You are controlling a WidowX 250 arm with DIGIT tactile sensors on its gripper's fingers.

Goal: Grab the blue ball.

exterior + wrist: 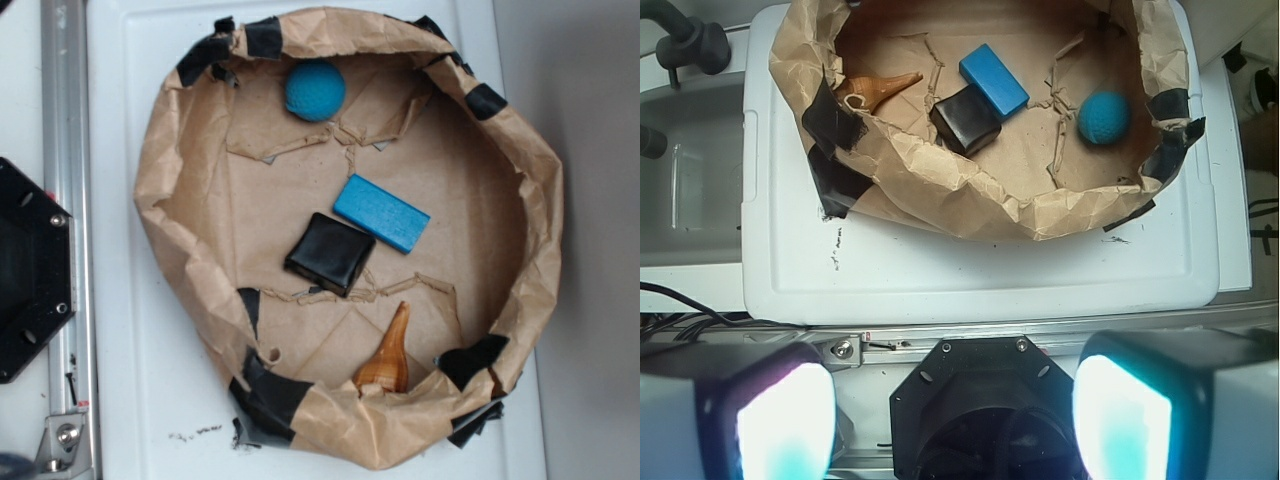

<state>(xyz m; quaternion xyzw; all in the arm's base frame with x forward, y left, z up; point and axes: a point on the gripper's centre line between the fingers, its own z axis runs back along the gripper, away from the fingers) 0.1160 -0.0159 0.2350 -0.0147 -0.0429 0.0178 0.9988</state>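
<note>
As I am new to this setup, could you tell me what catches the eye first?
A crumpled brown paper nest with black tape fills the white tray. Inside, a teal-blue dimpled ball sits near its wall, apart from a bright-blue rectangular block touching a black square pad.

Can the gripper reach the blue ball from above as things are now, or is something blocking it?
Probably yes. The blue ball lies alone and uncovered inside the paper nest, apart from the blue block and black pad. The gripper is open but far back. Only the crumpled wall close to the ball may crowd one finger.
</note>
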